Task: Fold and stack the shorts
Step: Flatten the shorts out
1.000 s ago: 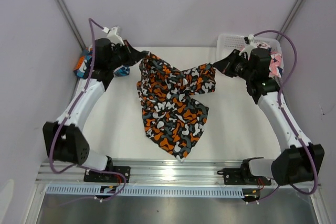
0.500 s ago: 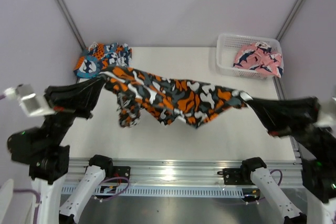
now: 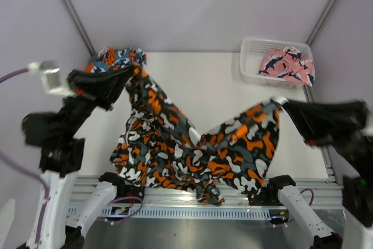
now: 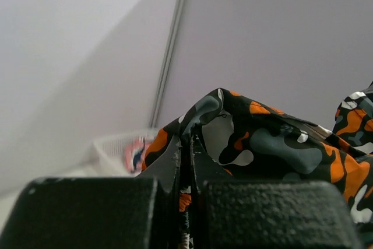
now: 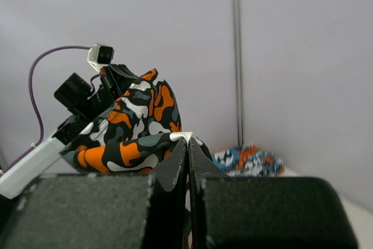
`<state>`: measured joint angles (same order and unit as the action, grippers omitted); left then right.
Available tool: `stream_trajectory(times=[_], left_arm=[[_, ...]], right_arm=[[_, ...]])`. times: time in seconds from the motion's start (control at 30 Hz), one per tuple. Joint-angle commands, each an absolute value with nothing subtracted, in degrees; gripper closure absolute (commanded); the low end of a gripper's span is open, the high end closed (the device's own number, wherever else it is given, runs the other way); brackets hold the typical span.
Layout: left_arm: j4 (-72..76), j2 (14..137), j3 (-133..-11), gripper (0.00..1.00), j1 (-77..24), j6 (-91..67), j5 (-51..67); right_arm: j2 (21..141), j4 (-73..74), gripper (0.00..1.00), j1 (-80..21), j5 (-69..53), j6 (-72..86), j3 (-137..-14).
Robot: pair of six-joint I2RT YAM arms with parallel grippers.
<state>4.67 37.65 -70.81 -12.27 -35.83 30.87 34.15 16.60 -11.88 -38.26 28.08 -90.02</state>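
Observation:
The orange-black-white camouflage shorts hang in the air between both arms, sagging in the middle over the table's near edge. My left gripper is shut on one upper corner, seen pinched in the left wrist view. My right gripper is shut on the other corner, seen in the right wrist view. The blue-teal-orange patchwork shorts lie crumpled at the far left corner, also in the right wrist view. The pink-navy-white shorts lie in the white mesh basket.
The basket stands at the far right corner of the cream table. A metal rail runs along the near edge under the hanging cloth. Grey walls enclose the back and sides.
Both arms have lifted the camouflage shorts off the table. Half a second ago they were stretched taut; now the grippers are closer and the cloth sags down toward the near edge.

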Motion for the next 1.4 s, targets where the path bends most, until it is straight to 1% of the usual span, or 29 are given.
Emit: stream_trajectory(times=[0.0, 0.13, 0.17, 0.2, 0.3, 0.33, 0.37, 0.4, 0.43, 0.47, 0.5, 0.53, 0.6, 0.63, 0.7, 0.73, 0.87, 1.07, 1.37], left_arm=[[7.0, 47.6, -65.0, 1.00, -11.6, -38.9, 31.6], [13.0, 58.3, -61.4, 1.00, -8.0, -40.1, 31.6], [13.4, 61.1, -61.6, 1.00, -7.2, -39.6, 31.8], [13.4, 67.0, -62.1, 1.00, -7.1, -38.9, 31.8], [17.5, 75.2, -62.4, 1.00, -7.1, -37.7, 31.8], [18.3, 80.8, -62.8, 1.00, -7.1, -37.1, 32.3], [18.4, 83.7, -63.5, 1.00, -7.3, -36.0, 32.3], [18.2, 86.5, -65.5, 1.00, -7.3, -35.4, 32.2], [17.6, 92.0, -66.3, 1.00, -7.3, -35.0, 32.3], [17.1, 94.6, -67.1, 1.00, -7.4, -34.1, 32.3], [16.3, 97.1, -70.9, 1.00, -7.5, -33.7, 32.3], [15.2, 101.5, -71.9, 1.00, -7.6, -33.2, 31.9], [13.5, 105.4, -76.1, 1.00, -8.3, -31.8, 31.1], [10.8, 108.9, -80.7, 1.00, -8.6, -31.2, 29.5], [7.0, 112.1, -83.9, 1.00, -9.7, -29.4, 27.7], [6.1, 113.5, -88.0, 1.00, -9.8, -29.1, 26.5], [1.9, 120.2, -95.2, 1.00, -9.8, -29.0, 21.8], [-5.3, 128.6, -108.7, 1.00, -8.9, -30.3, 18.5], [-8.7, 134.7, -114.8, 1.00, -6.9, -33.7, 15.3]], right_arm=[[44.8, 20.7, 1.00, -11.6, -33.3, 28.7, -83.4], [54.6, 19.3, 1.00, -11.3, -30.7, 28.1, -78.9], [59.1, 18.1, 1.00, -11.2, -30.7, 28.0, -77.9], [61.1, 17.1, 1.00, -11.2, -29.9, 28.1, -75.2], [67.8, 11.1, 1.00, -10.5, -28.4, 29.6, -70.2], [69.6, 9.7, 1.00, -10.3, -27.9, 30.4, -67.8], [71.3, 7.5, 1.00, -9.8, -27.2, 30.7, -66.9], [75.2, 6.7, 1.00, -9.6, -26.2, 30.9, -66.3], [77.1, 4.9, 1.00, -9.5, -25.8, 31.4, -65.4], [79.0, 4.1, 1.00, -9.1, -25.1, 32.0, -65.0], [82.8, 3.4, 1.00, -8.9, -24.5, 32.3, -65.0], [84.7, 1.5, 1.00, -8.5, -24.8, 32.6, -64.9], [89.7, 0.5, 1.00, -8.1, -24.4, 33.7, -65.4], [91.2, -1.6, 1.00, -7.9, -24.4, 34.0, -65.7], [94.9, -1.8, 1.00, -7.6, -23.3, 34.5, -67.1], [95.8, -1.3, 1.00, -7.6, -22.6, 34.6, -67.8], [99.2, 1.7, 1.00, -6.2, -16.4, 36.6, -69.4], [99.3, 0.6, 1.00, -3.5, -11.3, 39.8, -65.7], [99.1, 4.4, 1.00, -3.3, -6.7, 37.0, -64.7]])
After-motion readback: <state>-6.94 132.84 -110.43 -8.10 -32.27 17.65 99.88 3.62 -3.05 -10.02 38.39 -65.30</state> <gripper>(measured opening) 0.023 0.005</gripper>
